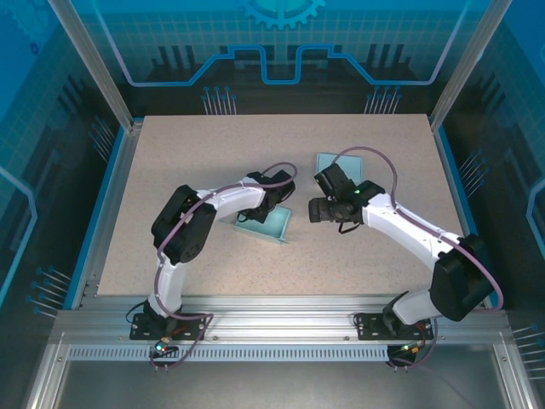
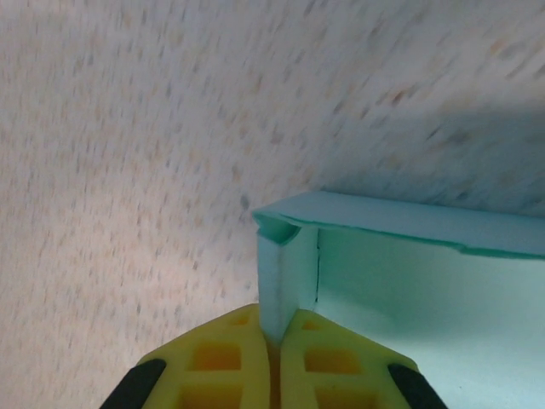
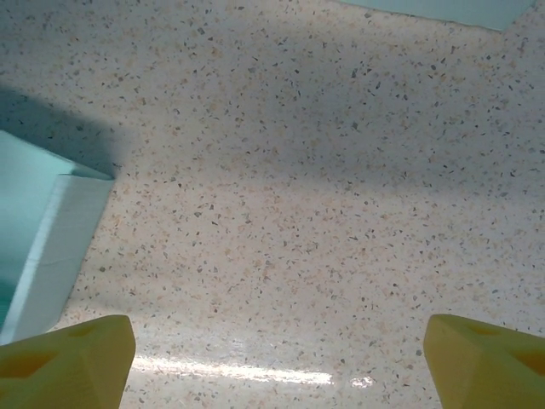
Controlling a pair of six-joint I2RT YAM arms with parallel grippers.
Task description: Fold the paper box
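The paper box (image 1: 266,225) is a pale teal open tray lying mid-table. My left gripper (image 1: 262,213) reaches down onto its far side. In the left wrist view the yellow fingers (image 2: 230,358) are shut on an upright corner wall of the box (image 2: 285,281), and a longer wall (image 2: 426,226) runs off to the right. My right gripper (image 1: 309,210) hovers just right of the box. It stands open in the right wrist view (image 3: 277,362), with only bare table between its yellow fingertips (image 3: 68,358). One box corner (image 3: 55,247) shows at the left there.
A flat teal sheet (image 1: 329,163) lies on the table behind the right gripper and also appears at the top edge of the right wrist view (image 3: 443,8). The speckled tabletop (image 1: 213,153) is bounded by metal frame posts and blue panels.
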